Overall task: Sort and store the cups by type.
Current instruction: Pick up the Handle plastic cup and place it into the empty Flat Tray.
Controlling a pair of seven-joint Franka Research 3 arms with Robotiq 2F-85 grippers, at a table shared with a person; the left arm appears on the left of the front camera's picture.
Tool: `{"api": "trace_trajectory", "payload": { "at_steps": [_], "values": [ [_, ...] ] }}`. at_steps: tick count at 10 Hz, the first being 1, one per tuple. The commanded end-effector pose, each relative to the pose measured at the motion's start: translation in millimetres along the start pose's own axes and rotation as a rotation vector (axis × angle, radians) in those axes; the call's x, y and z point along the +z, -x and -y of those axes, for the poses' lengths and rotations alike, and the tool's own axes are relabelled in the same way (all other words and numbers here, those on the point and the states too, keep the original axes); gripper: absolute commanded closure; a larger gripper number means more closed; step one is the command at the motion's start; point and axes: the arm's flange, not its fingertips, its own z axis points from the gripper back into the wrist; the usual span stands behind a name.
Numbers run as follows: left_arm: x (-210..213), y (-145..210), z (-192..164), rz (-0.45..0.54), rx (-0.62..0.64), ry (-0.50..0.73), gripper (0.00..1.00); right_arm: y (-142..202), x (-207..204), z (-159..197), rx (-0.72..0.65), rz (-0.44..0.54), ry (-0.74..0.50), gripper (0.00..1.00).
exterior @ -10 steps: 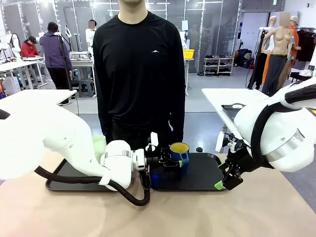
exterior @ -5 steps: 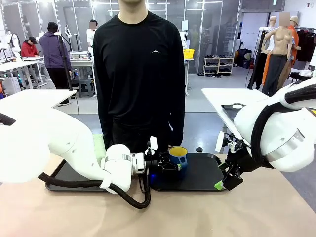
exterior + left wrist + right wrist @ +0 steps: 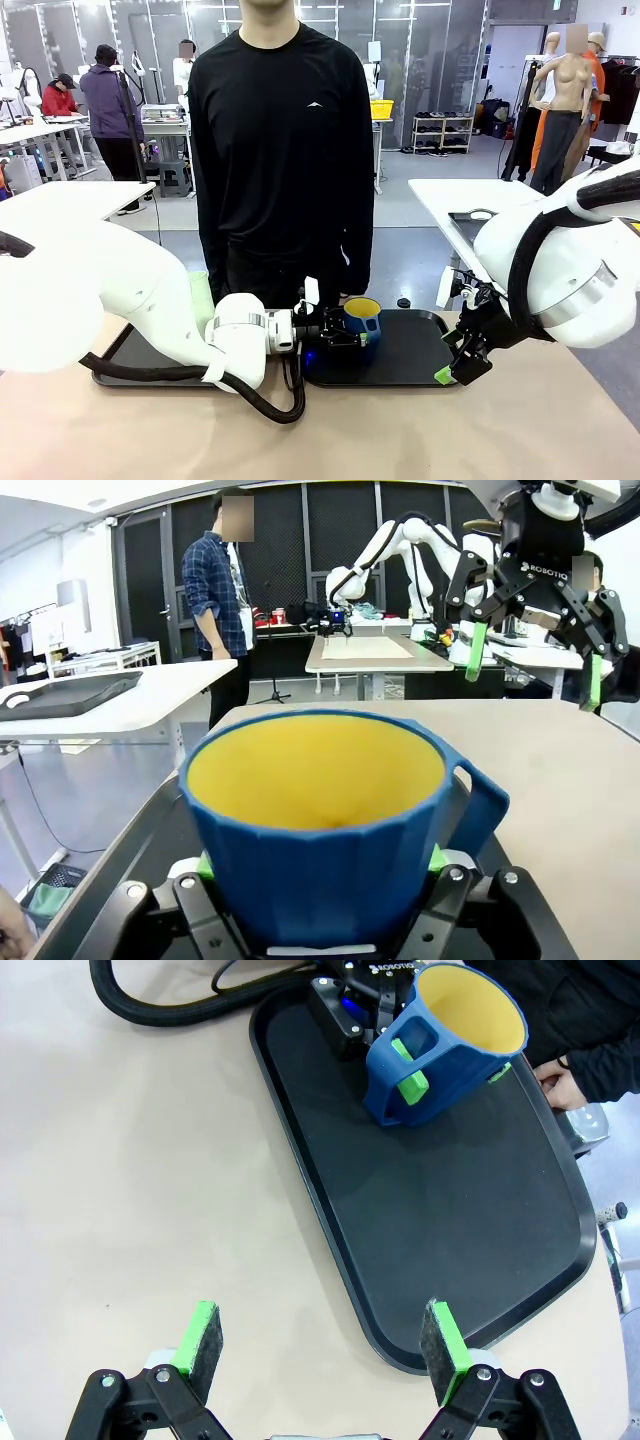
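**Still on the tray: one blue mug between the left arm's fingers**

Only one short blue mug [image 3: 362, 318] with a yellow inside and a single handle stood on the right-hand one of two black plastic trays [image 3: 415, 350], near that tray's left end. In the right wrist view the mug [image 3: 443, 1048] sat on the tray floor [image 3: 440, 1210] with its handle turned toward the camera. The left gripper [image 3: 340, 326] reached in level from the left, and its two green-padded fingers [image 3: 411, 1084] flanked the mug, one pad by the handle side and one at the far wall. From the left wrist camera the mug [image 3: 320, 825] sat between the finger bases with slivers of green pad [image 3: 436, 860] at each flank. Whether the pads pressed the wall or stood just off it I could not tell, so I could not say if the mug was gripped or let go.

One tall pale mint-green plastic tumbler [image 3: 201, 297] showed as a strip behind the left arm's white casing, above the second black tray [image 3: 125, 355] on the left.

The right gripper [image 3: 455, 362] hung above the table beside the right tray's near right corner, holding nothing. Its two green pads [image 3: 197, 1345] stood wide apart over the beige tabletop [image 3: 120, 1190] and tray edge.

One person in a black long-sleeved top [image 3: 283, 140] stood at the far side, directly behind the mug.
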Motion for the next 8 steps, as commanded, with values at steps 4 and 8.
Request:
{"api": "trace_trajectory", "payload": {
  "at_steps": [4,8],
  "values": [
    [2.2,10.0,3.8,-0.033,0.031,0.029,0.00,1.4,-1.0,0.6,0.006,-0.003,-0.001,0.00],
    [14.8,10.2,9.9,-0.040,0.019,-0.034,0.00,1.4,-1.0,0.6,0.006,-0.003,-0.001,0.00]
  ]
}}
